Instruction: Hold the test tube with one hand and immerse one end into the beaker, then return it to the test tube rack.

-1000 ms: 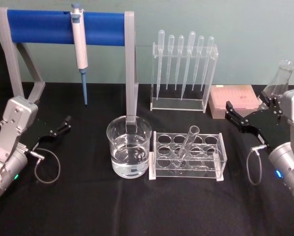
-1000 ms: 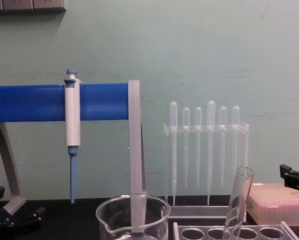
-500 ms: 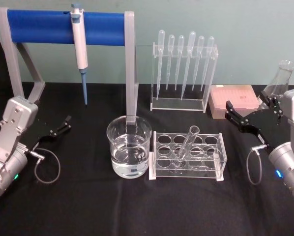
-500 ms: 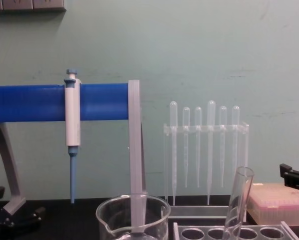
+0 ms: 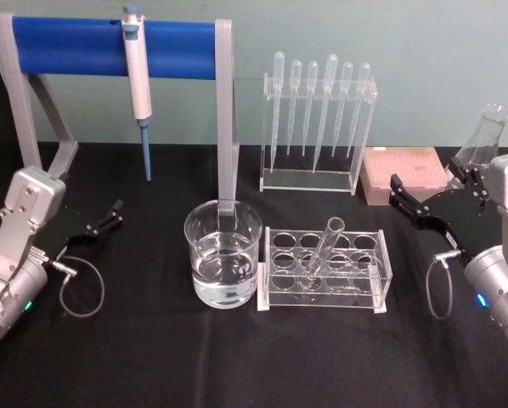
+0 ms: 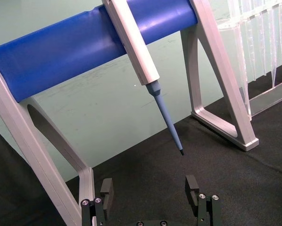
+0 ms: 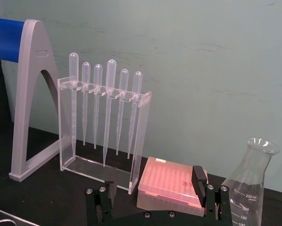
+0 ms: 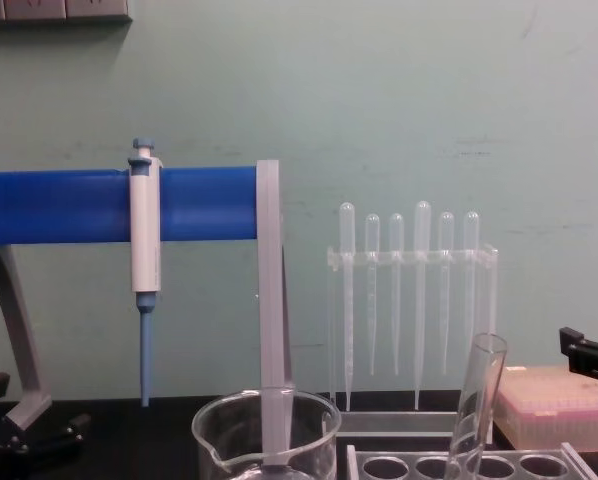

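The test tube (image 5: pixel 322 250) leans in the clear rack (image 5: pixel 375 274) at the table's middle; its flared rim also rises in the chest view (image 8: pixel 477 398). The beaker (image 5: pixel 223 263), partly filled with clear liquid, stands just left of the rack and appears low in the chest view (image 8: pixel 264 432). My left gripper (image 5: pixel 111 215) rests open at the far left, facing the blue stand, with nothing between its fingers (image 6: pixel 149 188). My right gripper (image 5: pixel 395 192) hovers open at the far right, well apart from the tube, pointing toward the pink box (image 7: pixel 153 186).
A blue-barred stand (image 5: pixel 110 47) holds a white pipettor (image 5: pixel 138 85) behind the beaker. A rack of several plastic pipettes (image 5: pixel 318 127) stands at the back. A pink tip box (image 5: pixel 403 174) and a glass flask (image 5: pixel 483 140) sit by the right arm.
Nothing of note: both arms have shifted at most very slightly, and the tube, rack and beaker have stayed where they were.
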